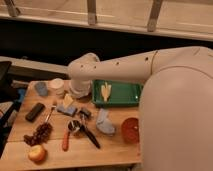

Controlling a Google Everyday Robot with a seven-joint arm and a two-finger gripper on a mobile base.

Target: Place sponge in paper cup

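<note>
The sponge (65,109), a small flat blue block, lies on the wooden table (110,150) left of centre. The gripper (68,101) hangs from the end of my white arm (125,65) and sits right over the sponge's back edge, well above it. The paper cup (56,85), short and off-white, stands at the table's back left, a little behind and to the left of the gripper. The purple bowl is hidden behind the arm.
A blue-grey lump (41,89) sits left of the cup. A green tray (125,95) holds a yellow item (106,91). Nearby lie a pale blue cloth (105,123), a red bowl (131,131), a black block (35,111), grapes (39,134), an apple (36,153) and utensils (80,132).
</note>
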